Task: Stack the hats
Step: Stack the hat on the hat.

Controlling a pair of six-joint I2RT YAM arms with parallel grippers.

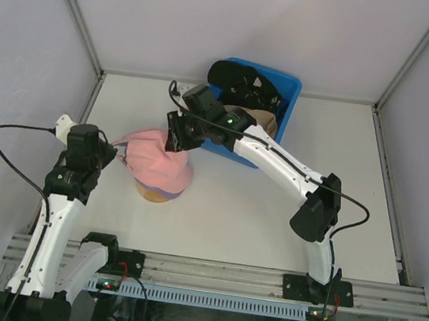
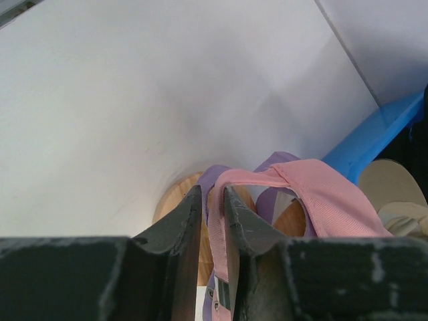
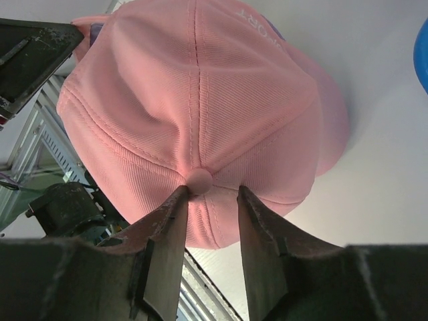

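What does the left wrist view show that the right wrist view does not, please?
Only the left wrist view shows the lavender fabric cap under the pink fabric baseball cap, the round wooden head-form stand, the blue plastic bin's rim and a tan cap brim behind it. Only the right wrist view shows the pink cap's crown button and white lettering. Both show the pink cap itself.

A: Your left arm (image 1: 53, 214) rose steeply from its base, and your left gripper (image 2: 212, 195) pointed forward-right with its jaws only a narrow slit apart.

B: And your right arm (image 1: 278, 160) stretched long across to the left, wrist bent down. Your right gripper (image 3: 209, 192) hung just ahead of the left gripper's fingertips, jaws parted wider.

A: Yes, you had the two grippers near each other, not touching.
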